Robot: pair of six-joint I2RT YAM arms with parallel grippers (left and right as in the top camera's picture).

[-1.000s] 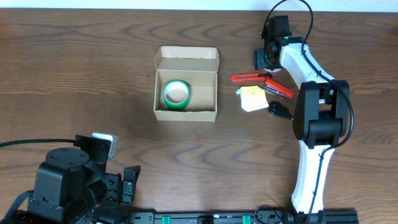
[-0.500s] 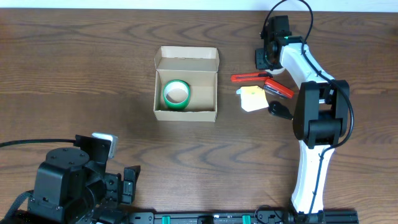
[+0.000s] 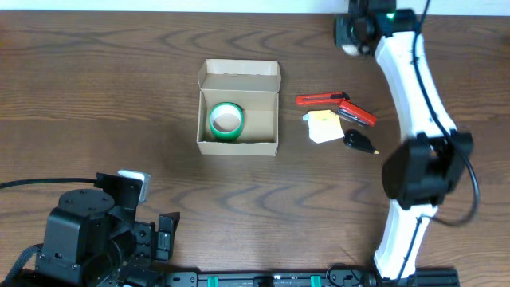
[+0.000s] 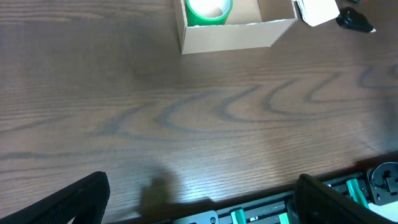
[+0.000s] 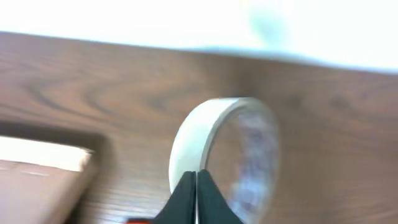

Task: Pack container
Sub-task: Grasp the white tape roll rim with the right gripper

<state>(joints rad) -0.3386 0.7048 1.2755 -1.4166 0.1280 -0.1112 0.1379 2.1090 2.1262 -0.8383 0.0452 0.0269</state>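
Note:
The container (image 3: 238,108), an open brown cardboard box, sits mid-table with a green tape roll (image 3: 225,120) inside. It also shows in the left wrist view as the container (image 4: 236,34) with the green roll (image 4: 208,11). My right gripper (image 3: 351,30) is raised near the table's far edge. In the right wrist view, the right gripper (image 5: 196,175) is shut on the wall of a whitish clear tape roll (image 5: 205,140). The container's corner (image 5: 37,186) lies blurred at the lower left. My left gripper (image 4: 199,199) rests open and empty at the near left edge.
Right of the box lie a red box cutter (image 3: 321,99), a red stapler (image 3: 358,114), a yellow notepad (image 3: 323,126) and a small black object (image 3: 358,142). The left arm's wrist and gripper fill the near left corner.
My right gripper's jaws have closed on the whitish tape roll, and the arm has risen and swung toward the far edge. The left arm has not moved.

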